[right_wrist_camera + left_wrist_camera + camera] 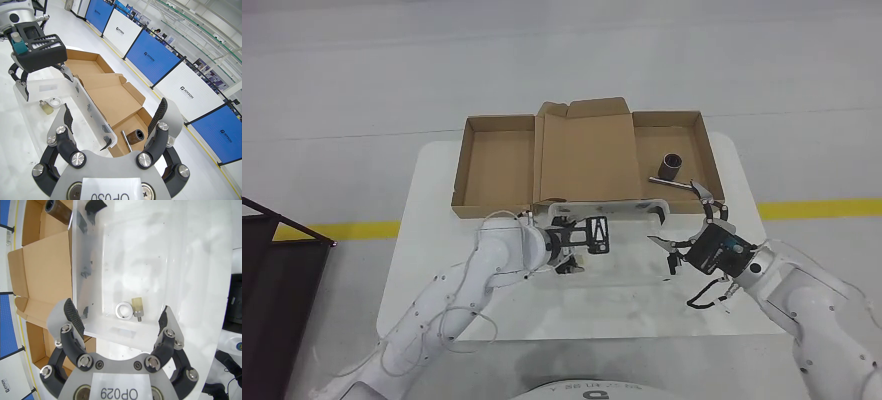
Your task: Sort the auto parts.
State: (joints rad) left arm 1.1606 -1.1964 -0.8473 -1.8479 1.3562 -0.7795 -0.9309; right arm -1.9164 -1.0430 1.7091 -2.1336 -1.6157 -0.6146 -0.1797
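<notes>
Top view: white table (pixel 432 190). A brown cardboard box with two open compartments (pixel 492 165) and a flat flap between them stands along its far side, the right-hand compartment holding a dark cylindrical metal sleeve (pixel 674 161) and a thin steel rod (pixel 667 181) just beside it. A clear plastic tray (pixel 607 206) sits directly in front of the box, with the left pincer (pixel 597 236) at one end and the right pincer (pixel 680 222) at the other. Left wrist view: left pincer spread wide and holding nothing, poised above the tray's end. A silver metal ring (pixel 123 310) and a cream-capped threaded stud (pixel 137 309) lie side by side on the tray floor, touching or nearly so, in line with the gap between the fingertips. Right wrist view: right pincer likewise spread and empty, over the tray's opposite end, well apart from ring and stud, with sleeve and rod near it in the box. Step in hand, as judged: two parts sorted and two outstanding, the left arm set to pick. Next move calls for lowering into the tray, centring on one part only, and closing without trapping its neighbour.
</notes>
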